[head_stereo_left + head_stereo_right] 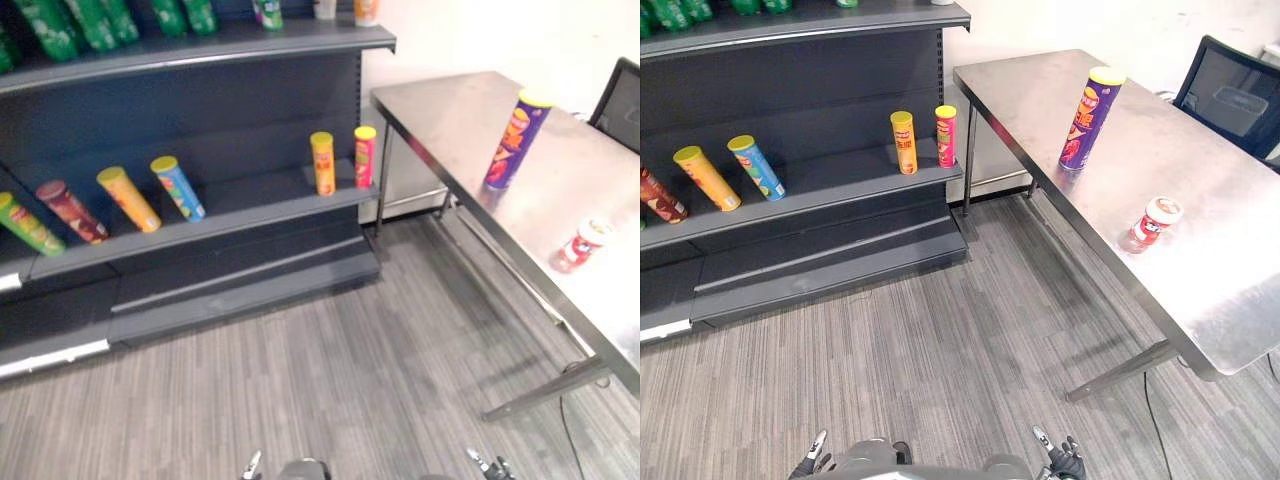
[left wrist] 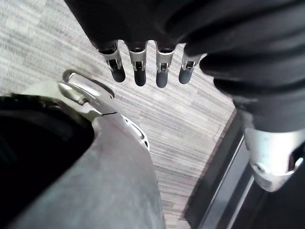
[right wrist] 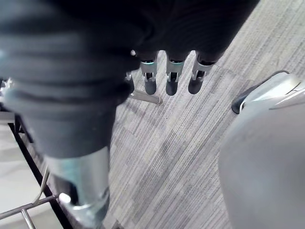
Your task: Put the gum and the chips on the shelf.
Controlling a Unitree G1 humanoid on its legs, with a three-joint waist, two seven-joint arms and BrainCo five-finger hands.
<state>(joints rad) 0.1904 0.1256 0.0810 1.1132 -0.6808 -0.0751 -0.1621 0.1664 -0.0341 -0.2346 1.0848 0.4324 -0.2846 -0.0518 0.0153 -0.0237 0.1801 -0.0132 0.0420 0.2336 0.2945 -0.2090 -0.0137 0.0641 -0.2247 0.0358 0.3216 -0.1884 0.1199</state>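
In the left eye view, a tall purple chips can (image 1: pixel 515 140) with a yellow lid stands upright on the steel table (image 1: pixel 450 120), towards its far end. The small red and white gum jar (image 1: pixel 582 243) lies on the same tabletop, nearer the robot and well apart from the can. To the left is the dark shelf (image 1: pixel 250 205). An orange can (image 1: pixel 322 163) and a red can (image 1: pixel 365 156) stand upright just beside each other at its right end. A blue can (image 1: pixel 178 188), a yellow can (image 1: pixel 128 199), a brown can (image 1: pixel 70 211) and a green can (image 1: pixel 30 224) stand in a row further left. Green bottles (image 1: pixel 80 20) sit on the board above.

In the right eye view, a dark chair (image 1: pixel 1235 95) stands behind the table. The left hand (image 1: pixel 812 462) and the right hand (image 1: pixel 1060 460) hang low at the bottom edge, over the grey floor (image 1: pixel 940 350).

In the left wrist view, the left hand's fingers (image 2: pixel 137 62) are straight and hold nothing.

In the right wrist view, the right hand's fingers (image 3: pixel 171 78) are likewise extended and empty above the floor.
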